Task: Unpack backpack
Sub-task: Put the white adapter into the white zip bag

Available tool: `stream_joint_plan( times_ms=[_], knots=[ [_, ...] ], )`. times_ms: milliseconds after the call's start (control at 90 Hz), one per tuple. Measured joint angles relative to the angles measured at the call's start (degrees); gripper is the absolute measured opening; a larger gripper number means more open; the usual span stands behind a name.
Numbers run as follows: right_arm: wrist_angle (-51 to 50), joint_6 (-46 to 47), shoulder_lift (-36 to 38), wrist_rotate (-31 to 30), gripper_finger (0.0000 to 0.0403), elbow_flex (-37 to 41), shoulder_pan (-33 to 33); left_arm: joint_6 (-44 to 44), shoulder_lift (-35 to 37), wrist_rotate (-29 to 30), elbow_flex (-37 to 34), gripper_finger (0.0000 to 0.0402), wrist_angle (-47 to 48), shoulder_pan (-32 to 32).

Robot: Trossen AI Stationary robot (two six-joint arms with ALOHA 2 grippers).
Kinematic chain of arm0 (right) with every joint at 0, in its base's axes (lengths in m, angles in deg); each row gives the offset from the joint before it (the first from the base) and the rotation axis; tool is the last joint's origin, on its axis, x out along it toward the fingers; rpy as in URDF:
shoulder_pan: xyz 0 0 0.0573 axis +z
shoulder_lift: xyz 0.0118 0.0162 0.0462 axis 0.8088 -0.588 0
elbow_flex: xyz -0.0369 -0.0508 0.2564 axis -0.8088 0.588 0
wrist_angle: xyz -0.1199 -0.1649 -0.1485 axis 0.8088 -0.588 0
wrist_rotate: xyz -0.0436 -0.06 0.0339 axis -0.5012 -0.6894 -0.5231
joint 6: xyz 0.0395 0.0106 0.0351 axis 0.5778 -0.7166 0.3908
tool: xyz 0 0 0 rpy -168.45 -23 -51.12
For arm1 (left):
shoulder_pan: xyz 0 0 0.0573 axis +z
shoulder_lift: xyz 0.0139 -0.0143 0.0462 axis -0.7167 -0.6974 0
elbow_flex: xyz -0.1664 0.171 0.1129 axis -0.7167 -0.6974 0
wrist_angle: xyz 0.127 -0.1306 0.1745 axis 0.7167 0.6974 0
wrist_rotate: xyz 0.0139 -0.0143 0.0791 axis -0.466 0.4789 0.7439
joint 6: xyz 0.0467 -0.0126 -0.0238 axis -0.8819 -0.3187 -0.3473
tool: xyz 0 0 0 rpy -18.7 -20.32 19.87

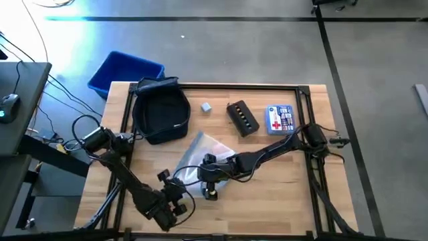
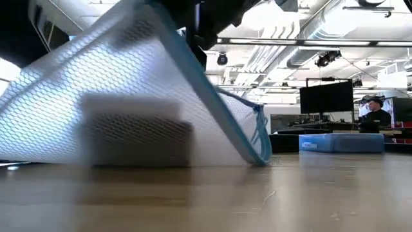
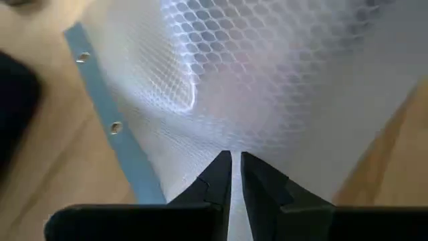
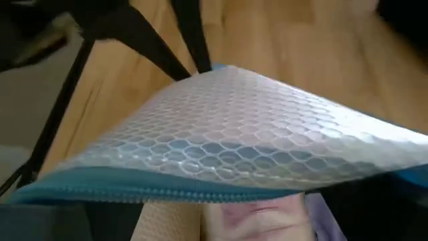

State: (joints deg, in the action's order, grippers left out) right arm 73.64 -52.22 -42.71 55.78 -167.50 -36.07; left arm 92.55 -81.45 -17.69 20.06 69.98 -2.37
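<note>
The dark navy backpack (image 1: pixel 160 112) lies open on the table's far left part, and no gripper touches it. A clear mesh pouch (image 1: pixel 208 155) with blue trim sits mid-table, and both grippers are at it. My left gripper (image 3: pixel 232 167) is shut on its near edge. My right gripper (image 1: pixel 211 179) reaches in from the right and is over the pouch; its fingers are hidden. In the low view the pouch (image 2: pixel 129 96) stands like a tent. One side is raised and its lower edge rests on the table. A blocky pale and dark thing (image 2: pixel 135 135) shows inside. My left gripper pinches the pouch's mesh edge (image 3: pixel 231 144) between its two fingertips, close to the blue trim (image 3: pixel 110 127). The mesh spreads away from the fingers. My right gripper has the pouch near its blue zipper edge (image 4: pixel 200 191). The pouch itself hides the fingers, so the kind of hold cannot be told. That side is lifted off the table.
On the far part of the table lie a small grey cube (image 1: pixel 206 107), a black box (image 1: pixel 243 118) and a blue first-aid box (image 1: pixel 280 119). A bright blue bin (image 1: pixel 124 70) stands beyond the far left corner. Bare wood lies at the near right.
</note>
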Motion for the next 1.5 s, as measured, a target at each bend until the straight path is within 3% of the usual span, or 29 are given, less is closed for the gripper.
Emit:
stream_joint_plan(
  times_ms=[133, 267, 489, 900, 1000, 1133, 1322, 1411, 1500],
  knots=[
    [-0.14, 0.02, 0.0, -4.49, 0.0356, 0.0, -0.24, 4.53, 0.09, 0.26, 2.75, 0.0016, 8.28, -1.29],
    [-0.42, -2.13, 0.12, -8.04, 0.0343, 0.0, -0.17, 7.27, 0.09, 0.27, 3.07, 0.0016, 10.82, -1.93],
    [-6.07, -6.18, 0.22, -0.41, 0.034, -0.33, 0.03, 8.12, 0.09, 1.13, 3.07, 0.0016, 11.16, -1.93],
    [-42.19, -15.17, 0.24, 8.31, 0.0341, -12.48, 6.48, 8.65, 0.09, 4.83, 3.07, 0.0016, 11.03, -1.93],
    [-47.29, -16.13, 0.32, 4.21, 0.0341, -17.14, 8.43, 8.71, 0.09, 7.28, 3.07, 0.0016, 11.02, -1.93],
    [-48.68, -19.9, 0.71, -9.1, 0.0341, -20.64, 8.19, 8.73, 0.09, 8.31, 3.07, 0.0016, 11.03, -1.69],
    [-48.6, -15.08, 1.57, -25.39, 0.0341, -19.58, -3.57, 10.41, 0.09, 8.62, 3.07, 0.0016, 11.01, -2.48],
    [-42.39, -11.4, 1.53, -27.24, 0.0341, -16.32, -11.12, 10.94, 0.08, 9.77, 3.07, 0.0016, 10.99, -3.75],
    [-33.82, -6.65, 1.53, -23.66, 0.0341, -11.64, -18.68, 11.96, 0.07, 10.97, 3.07, 0.0016, 10.91, -4.97]
  ],
)
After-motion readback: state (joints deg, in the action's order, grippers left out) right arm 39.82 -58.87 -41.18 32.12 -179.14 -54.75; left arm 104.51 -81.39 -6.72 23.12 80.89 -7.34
